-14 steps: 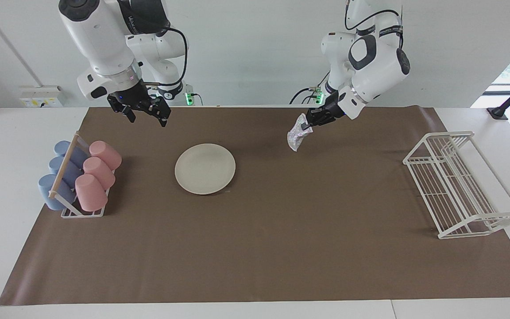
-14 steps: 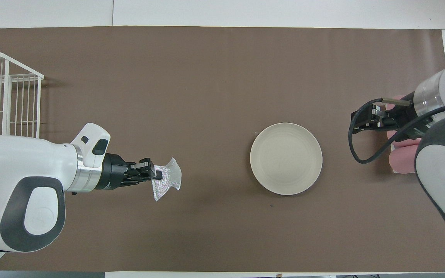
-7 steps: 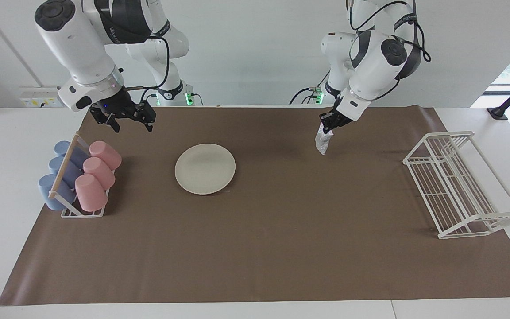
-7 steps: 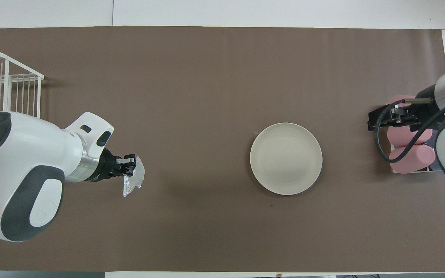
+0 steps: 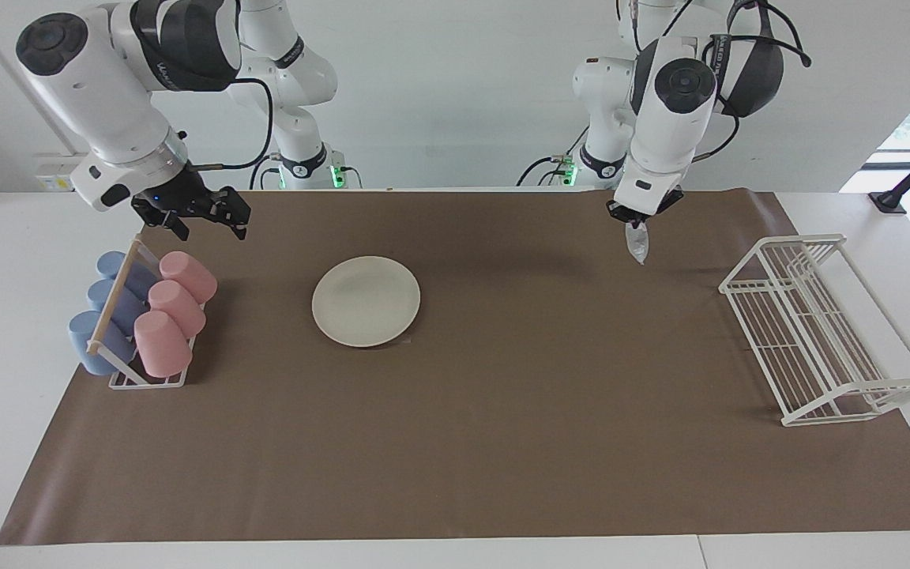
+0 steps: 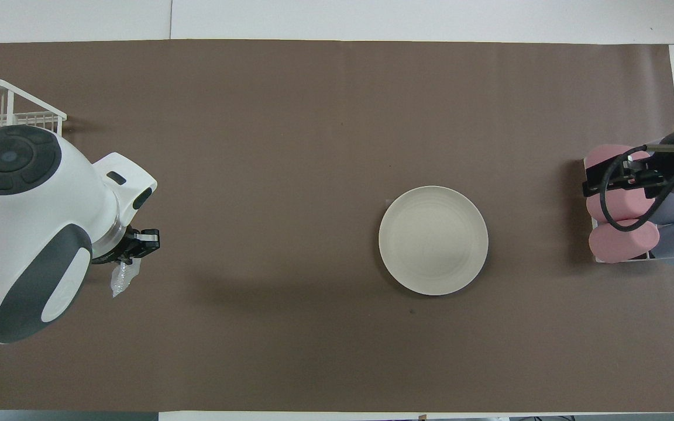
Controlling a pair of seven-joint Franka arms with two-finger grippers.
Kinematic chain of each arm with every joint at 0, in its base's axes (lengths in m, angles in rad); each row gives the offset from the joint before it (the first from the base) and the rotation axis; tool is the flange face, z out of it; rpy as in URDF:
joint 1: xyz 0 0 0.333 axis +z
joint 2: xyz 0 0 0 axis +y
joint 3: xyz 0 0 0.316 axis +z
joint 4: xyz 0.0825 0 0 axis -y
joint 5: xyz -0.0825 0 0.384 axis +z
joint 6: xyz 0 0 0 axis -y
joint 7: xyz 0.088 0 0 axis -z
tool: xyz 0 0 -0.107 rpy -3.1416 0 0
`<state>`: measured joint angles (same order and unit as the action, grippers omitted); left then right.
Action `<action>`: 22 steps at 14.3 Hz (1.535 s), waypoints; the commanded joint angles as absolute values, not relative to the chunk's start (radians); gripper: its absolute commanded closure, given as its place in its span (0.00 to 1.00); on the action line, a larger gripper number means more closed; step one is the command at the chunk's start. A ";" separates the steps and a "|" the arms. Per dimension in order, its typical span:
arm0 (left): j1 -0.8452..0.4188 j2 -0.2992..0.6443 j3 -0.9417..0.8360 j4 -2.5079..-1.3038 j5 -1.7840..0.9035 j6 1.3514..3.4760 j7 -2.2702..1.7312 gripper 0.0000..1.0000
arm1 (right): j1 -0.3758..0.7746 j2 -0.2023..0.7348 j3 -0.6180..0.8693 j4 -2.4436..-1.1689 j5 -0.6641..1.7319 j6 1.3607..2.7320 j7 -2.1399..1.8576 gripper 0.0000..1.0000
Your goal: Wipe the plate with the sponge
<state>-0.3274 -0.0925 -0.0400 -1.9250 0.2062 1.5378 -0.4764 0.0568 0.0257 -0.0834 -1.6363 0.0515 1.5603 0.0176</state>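
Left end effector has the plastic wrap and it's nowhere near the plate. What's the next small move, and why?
Probably carry the left end effector farther away from the plate and let go of the plastic wrap there. It is shut on the plastic wrap, up in the air near the wire rack. The plate lies bare on the mat. The right end effector waits open over the cups.

Facing high, overhead steep; both share mat (image 5: pixel 455 442).

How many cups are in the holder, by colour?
6: three pink cups in the row facing the plate, three blue cups in the row beside them, all in the holder at the right arm's end. None seem hidden.
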 commanded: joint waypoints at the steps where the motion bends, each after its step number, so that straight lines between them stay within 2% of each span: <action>1: -0.385 0.004 -0.044 -1.809 0.381 1.404 -0.512 1.00 | 0.028 0.051 -0.077 -1.551 0.040 1.517 -0.005 0.00; 5: -0.402 0.044 -0.046 -1.799 0.645 1.321 -0.512 1.00 | 0.021 0.038 -0.055 -1.551 0.049 1.542 0.009 0.00; 9: -0.384 0.089 -0.045 -1.796 0.912 1.324 -0.499 1.00 | 0.028 0.032 -0.054 -1.554 0.046 1.569 0.012 0.00; 12: -0.342 0.168 -0.038 -1.780 1.047 1.356 -0.492 1.00 | 0.026 0.031 -0.055 -1.554 0.046 1.575 0.011 0.00; 15: -0.278 0.270 -0.038 -1.731 1.117 1.428 -0.492 1.00 | 0.017 0.029 -0.055 -1.560 0.038 1.583 0.008 0.00; 17: -0.256 0.371 -0.037 -1.659 1.137 1.457 -0.497 1.00 | 0.018 0.029 -0.055 -1.560 0.037 1.586 0.002 0.00; 22: -0.190 0.406 -0.038 -1.643 1.121 1.589 -0.576 1.00 | 0.029 0.023 -0.054 -1.568 0.037 1.586 0.009 0.00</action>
